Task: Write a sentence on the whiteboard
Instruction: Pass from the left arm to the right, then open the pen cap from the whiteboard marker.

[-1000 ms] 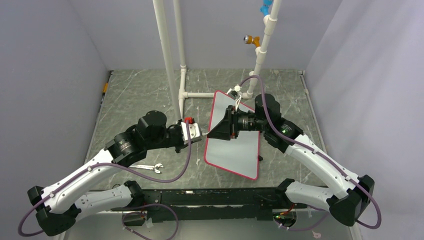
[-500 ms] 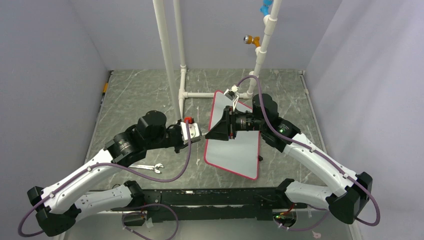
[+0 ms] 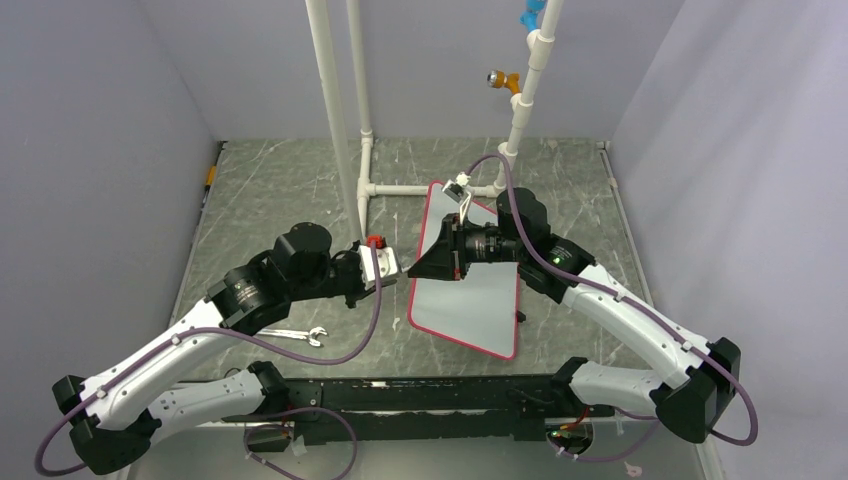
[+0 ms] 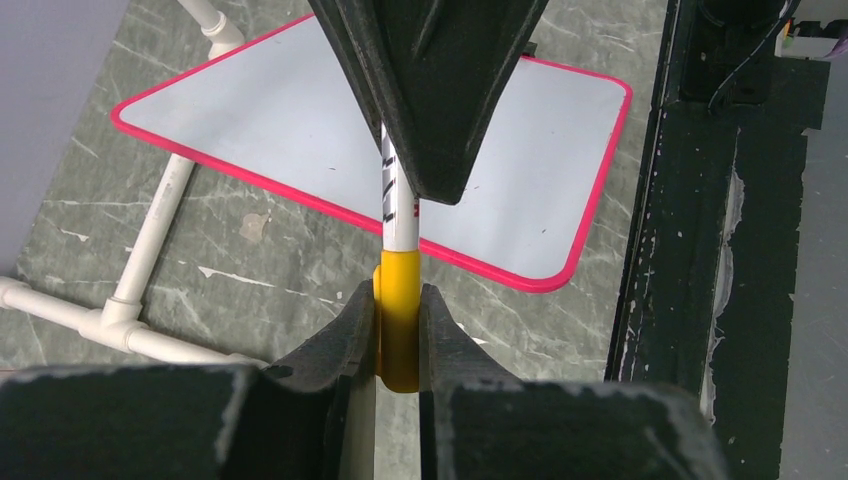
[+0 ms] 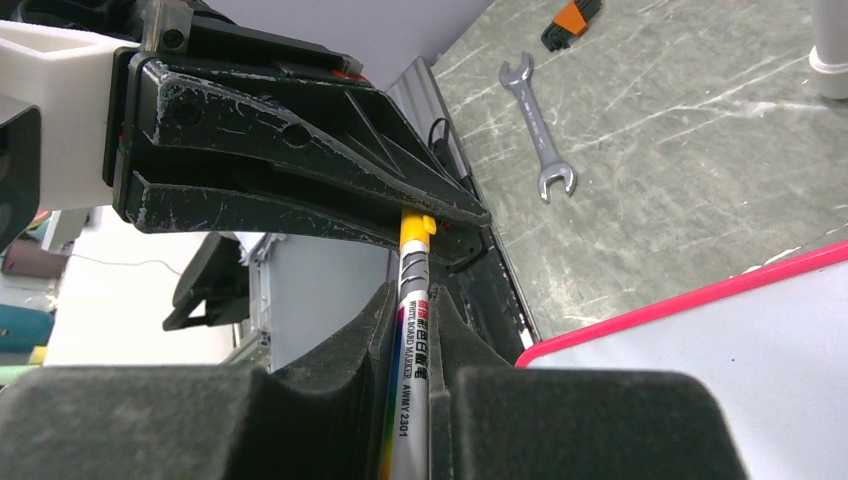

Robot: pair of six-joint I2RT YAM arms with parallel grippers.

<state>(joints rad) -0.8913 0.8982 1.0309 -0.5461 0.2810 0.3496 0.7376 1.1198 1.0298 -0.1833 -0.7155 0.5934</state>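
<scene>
Far left on the bench (image 3: 280, 190): a wrench (image 3: 300, 336) lies flat beside the left arm, well apart from the board. Left gripper (image 4: 398, 305): jaws narrow, clamped on the yellow cap (image 4: 398, 345) of a marker (image 4: 398, 205); the cap sits between the two pads with its end towards the wrist. The marker spans the gap between the two grippers; its white printed barrel runs straight from the cap into the opposing jaws. Right gripper (image 5: 414, 300): jaws closed on the barrel, tips close to the left jaws. The whiteboard (image 3: 480, 300) lies flat on the bench right of centre, turned at an angle, partly under the right arm; its left rim is just beside the meeting point of the jaws. A white pipe frame (image 3: 365, 170) stands behind, near the far corner of the board.
</scene>
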